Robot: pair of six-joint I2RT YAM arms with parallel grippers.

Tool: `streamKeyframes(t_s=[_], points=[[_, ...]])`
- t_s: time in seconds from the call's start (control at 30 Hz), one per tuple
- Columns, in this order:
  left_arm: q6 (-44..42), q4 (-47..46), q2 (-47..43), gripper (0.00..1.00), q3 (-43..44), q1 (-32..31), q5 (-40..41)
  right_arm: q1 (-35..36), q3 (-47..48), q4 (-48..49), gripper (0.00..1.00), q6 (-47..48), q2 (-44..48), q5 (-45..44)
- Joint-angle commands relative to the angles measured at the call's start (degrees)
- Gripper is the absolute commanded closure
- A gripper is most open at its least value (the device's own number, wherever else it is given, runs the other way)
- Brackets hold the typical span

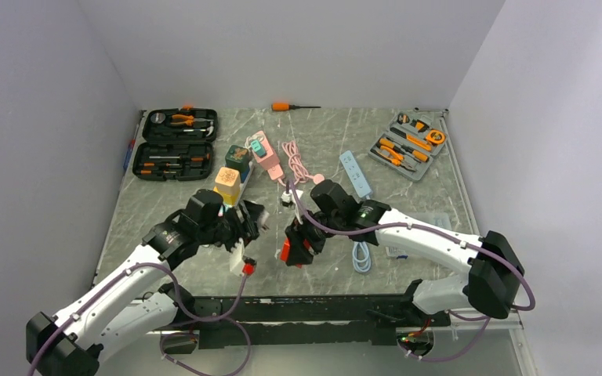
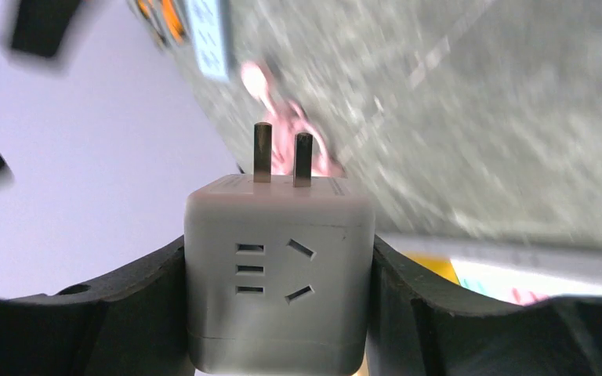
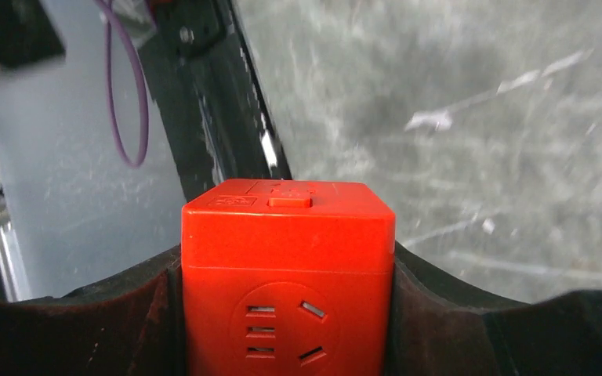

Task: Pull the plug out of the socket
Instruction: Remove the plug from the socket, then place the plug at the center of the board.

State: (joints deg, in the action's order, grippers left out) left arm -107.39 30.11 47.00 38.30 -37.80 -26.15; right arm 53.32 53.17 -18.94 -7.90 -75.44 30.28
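Above the near desk (image 1: pixel 321 274), your left jaws pinch the grey plug (image 2: pixel 279 274) by its sides, right jaws the red socket (image 3: pixel 286 274); both seem rigid, light, slippery.

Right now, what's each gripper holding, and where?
Left gripper grips the white plug cube by its side faces; right gripper grips the red socket cube by its sides.

I'm holding the plug (image 2: pixel 279 274) in my left gripper (image 1: pixel 255 220), sitting left of the socket (image 3: pixel 286 266) in my right gripper (image 1: pixel 293 248), the two apart.
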Motion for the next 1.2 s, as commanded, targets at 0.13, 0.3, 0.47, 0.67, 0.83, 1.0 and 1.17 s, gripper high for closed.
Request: streamKeyframes(t_s=[0.13, 0.3, 0.47, 0.67, 0.83, 1.0, 1.17], points=[[-3.3, 2.7, -0.6, 1.00, 1.5, 10.8, 8.6, 0.4, -3.0, -8.7, 1.00, -1.9, 5.3, 0.5], [-1.7, 1.6, -2.3, 1.00, 1.2, 11.0, 6.3, -0.8, -3.4, -8.3, 1.00, -4.5, 3.8, -12.7], [1.8, 1.8, -4.2, 1.00, 1.7, 11.0, 3.6, -2.4, -1.4, -10.4, 0.96, -9.8, -5.9, -30.9], [0.7, 5.5, -7.9, 1.00, 0.6, 10.9, -1.4, -2.9, -4.3, -6.3, 0.94, -16.5, -10.8, -42.9], [-1.0, 5.4, -8.6, 1.00, -1.3, 10.4, -2.5, -3.3, -6.3, -4.7, 0.66, -21.7, -12.7, -49.9], [-0.1, 6.0, -8.0, 1.00, -0.8, 8.9, -2.6, -3.5, -8.7, -6.2, 0.35, -27.2, -13.5, -55.0], [7.3, 6.6, -7.5, 1.00, -0.4, 4.2, -2.8, -3.9, -10.2, -7.2, 0.00, -30.1, -13.1, -54.3]])
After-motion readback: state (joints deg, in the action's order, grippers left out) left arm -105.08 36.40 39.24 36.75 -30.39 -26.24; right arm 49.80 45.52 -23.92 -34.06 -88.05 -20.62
